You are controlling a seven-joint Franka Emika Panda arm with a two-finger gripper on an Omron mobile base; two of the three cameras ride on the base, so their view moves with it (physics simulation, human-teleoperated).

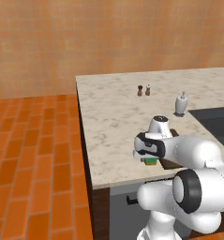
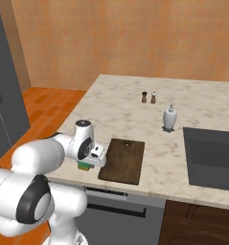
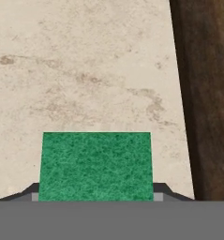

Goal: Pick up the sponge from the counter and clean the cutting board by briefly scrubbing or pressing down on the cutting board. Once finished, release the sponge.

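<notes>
The green-topped sponge [image 3: 95, 164] sits between my two dark fingertips [image 3: 26, 193], with my gripper [image 3: 95, 194] shut on it. It is over the marbled counter [image 3: 85, 70], just left of the dark brown cutting board [image 3: 212, 93]. From the right base view, the sponge [image 2: 85, 166] shows green over yellow under the hand, near the counter's front edge and beside the cutting board [image 2: 123, 160]. In the left base view the hand hides most of the sponge [image 1: 151, 161]. Whether it rests on the counter or is raised slightly, I cannot tell.
A white soap dispenser [image 2: 170, 117] stands behind the board, near the dark recessed sink [image 2: 211, 158] at the right. Two small shakers [image 2: 149, 97] stand further back. A dark tall appliance [image 2: 3, 95] lies at the far left, over the orange tiled floor [image 1: 33, 154].
</notes>
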